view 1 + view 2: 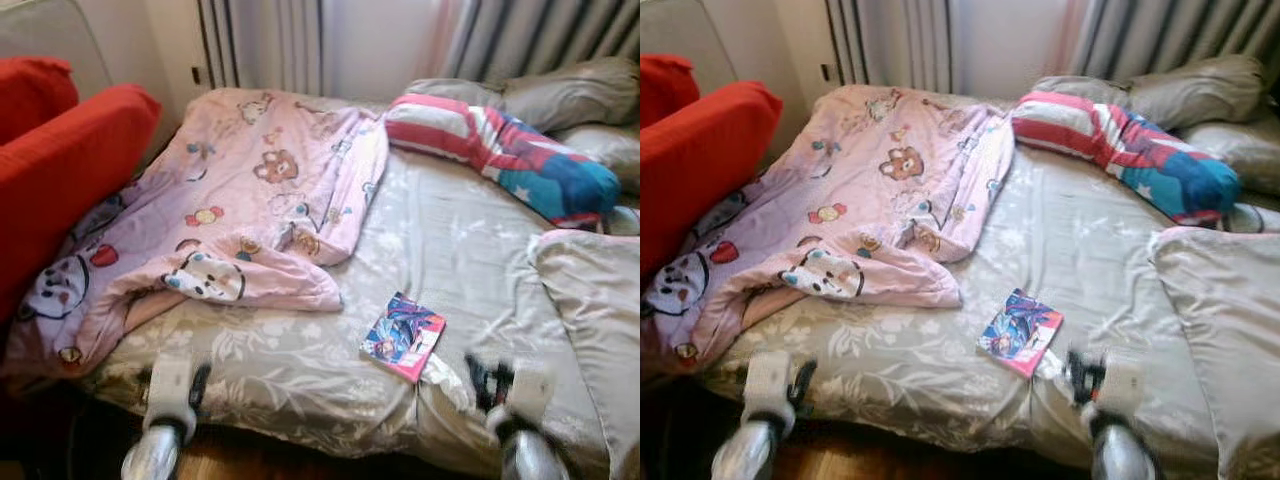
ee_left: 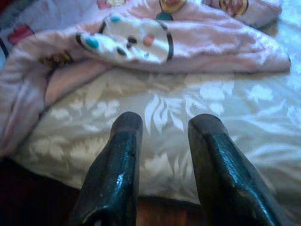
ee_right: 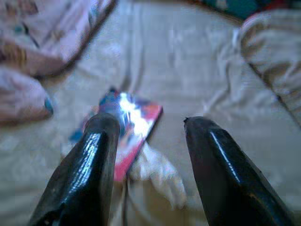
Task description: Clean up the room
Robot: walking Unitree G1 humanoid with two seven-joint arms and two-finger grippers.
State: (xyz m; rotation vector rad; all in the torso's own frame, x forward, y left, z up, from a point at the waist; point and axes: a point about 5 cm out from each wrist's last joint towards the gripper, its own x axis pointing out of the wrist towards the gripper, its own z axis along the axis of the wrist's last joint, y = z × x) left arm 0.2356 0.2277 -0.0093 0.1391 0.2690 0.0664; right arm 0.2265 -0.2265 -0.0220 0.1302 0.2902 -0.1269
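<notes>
We stand at the near edge of an unmade bed (image 1: 300, 370), both arms raised over the grey floral sheet, with the room's tidying not yet begun. A pink cartoon-print blanket (image 1: 250, 200) lies rumpled across the left half, one edge folded back on itself and its far-left side spilling toward a red sofa (image 1: 60, 170); it looks tossed aside, not spread. A small picture book (image 1: 403, 337) rests flat on the sheet near the front edge, right of centre, well apart from the blanket, as if dropped there. A striped red, white and blue pillow (image 1: 500, 150) sits at the far right among grey pillows (image 1: 560, 90).

Our right gripper (image 3: 150, 141) hovers just near of the book, jaws spread wide and holding nothing, its left finger in line with the cover; we judge the book the likely first pick. Our left gripper (image 2: 162, 136) hangs over the sheet just short of the blanket's folded edge, jaws likewise parted, empty, touching nothing.
</notes>
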